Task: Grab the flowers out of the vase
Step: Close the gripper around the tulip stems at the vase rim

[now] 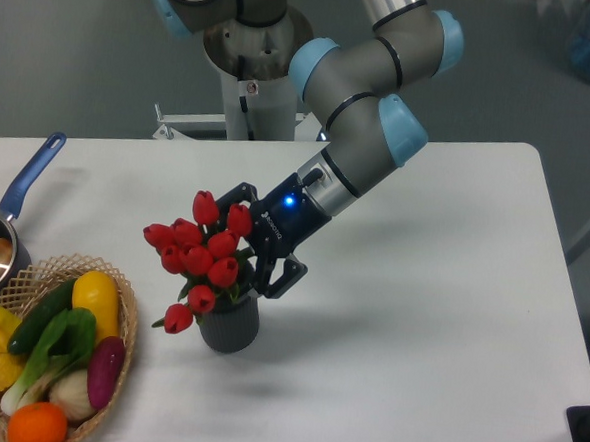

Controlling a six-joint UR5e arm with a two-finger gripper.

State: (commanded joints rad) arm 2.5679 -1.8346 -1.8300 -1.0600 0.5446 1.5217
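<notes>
Our gripper (250, 246) straddles the flowers (201, 255), jaws spread, gripping nothing; next we should close on the stems above the vase (230, 323).

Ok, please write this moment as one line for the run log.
phase: reaching | gripper: at flowers, grasp not visible | flowers: in vase | vase: upright on table
</notes>
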